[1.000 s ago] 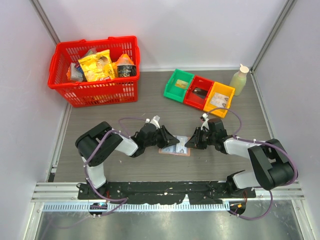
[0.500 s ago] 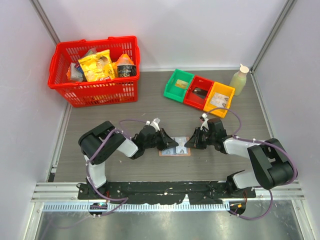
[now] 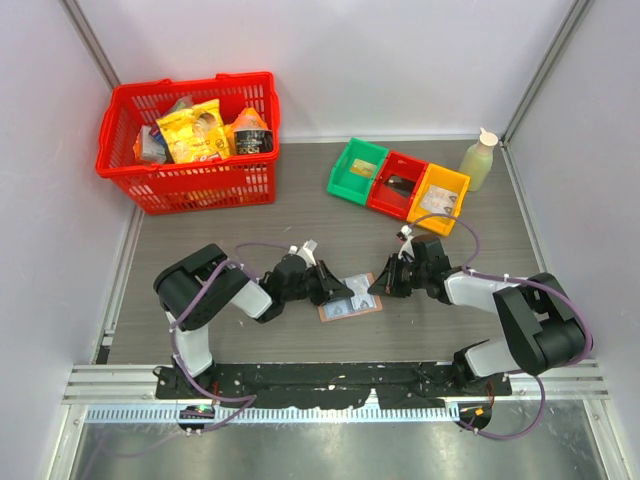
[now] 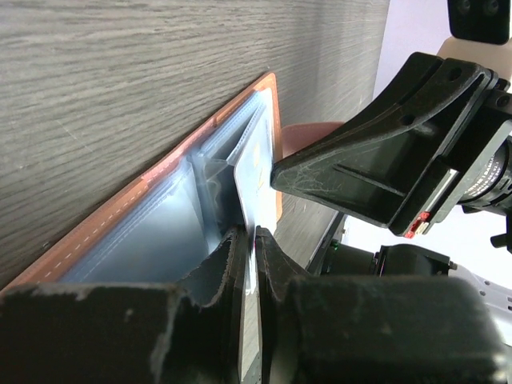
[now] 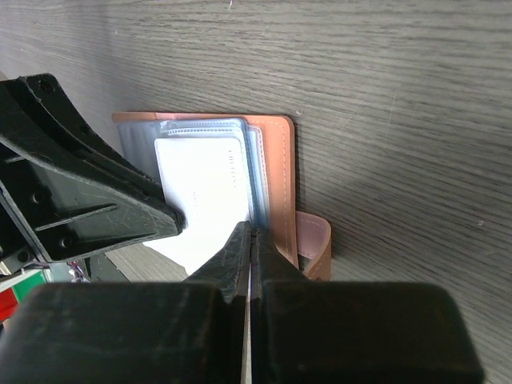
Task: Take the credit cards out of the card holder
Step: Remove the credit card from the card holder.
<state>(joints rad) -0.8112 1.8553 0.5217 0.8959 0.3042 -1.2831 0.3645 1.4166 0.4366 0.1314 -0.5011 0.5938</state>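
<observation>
Card end hidden btwn L gripper fingers

Left arm and right arm: rounded glossy black joint housings alternating with pale grey-white link shells, each trailed by a thin purple cable in loose loops, both bolted to a black perforated base plate. Left gripper and right gripper: matte black plastic fingers, wedge-shaped with ribbed triangular sides, edges scuffed whitish with fine scratches. The right gripper's body carries a cream housing and a small red tab beneath the finger mount.
</observation>
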